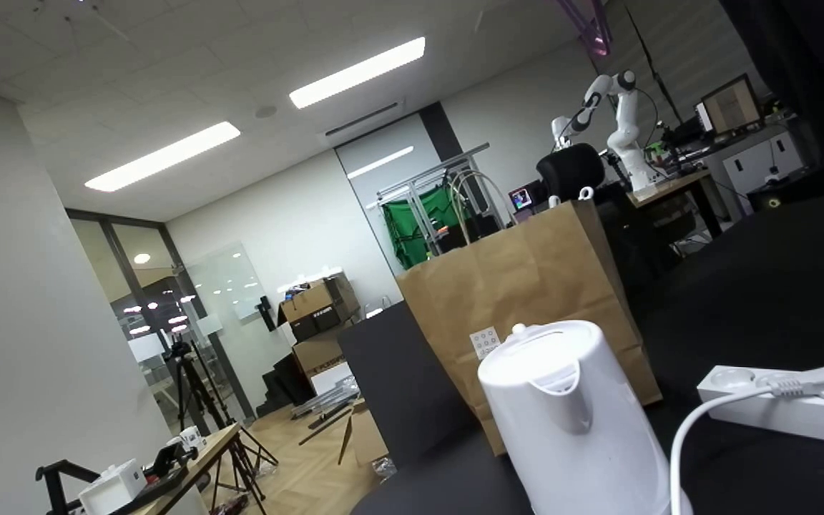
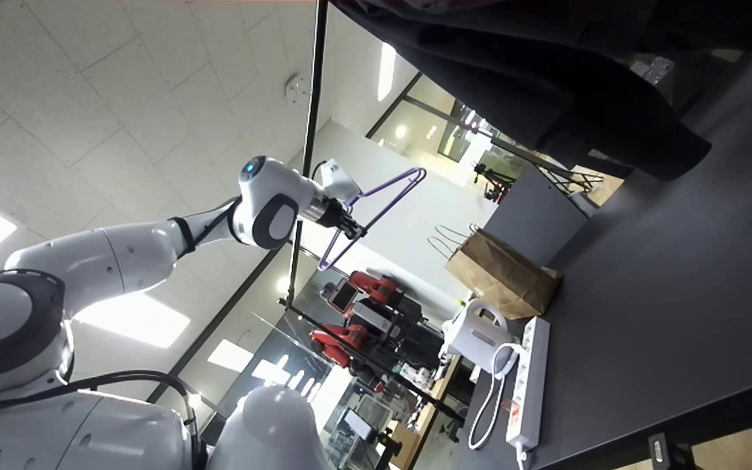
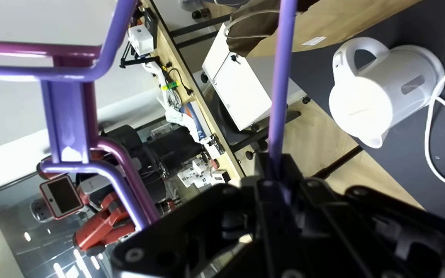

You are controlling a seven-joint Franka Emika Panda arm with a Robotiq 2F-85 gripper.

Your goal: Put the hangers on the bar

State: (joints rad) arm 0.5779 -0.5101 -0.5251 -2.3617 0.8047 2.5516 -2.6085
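Purple hanger (image 3: 282, 77): pinched by its rod in your gripper (image 3: 276, 170); second hanger (image 3: 33, 47) just behind, its hold unclear.
Arm (image 2: 141, 254): raised, reaching out to the gripper.
Black bar (image 2: 314, 98): behind the arm in an exterior view; you cannot tell whether a hanger touches it.
Desk (image 2: 643, 261): well below the gripper, bearing electric kettle (image 2: 484, 336), paper bag (image 2: 500, 277) and power strip (image 2: 529, 385).
Edges: kettle near the desk's edge; dark garment (image 2: 546, 85) to one side of the gripper.

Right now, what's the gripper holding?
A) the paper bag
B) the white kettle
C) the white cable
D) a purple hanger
D: in the wrist view, a thin bar of a purple hanger runs in between the closed fingertips of the gripper.
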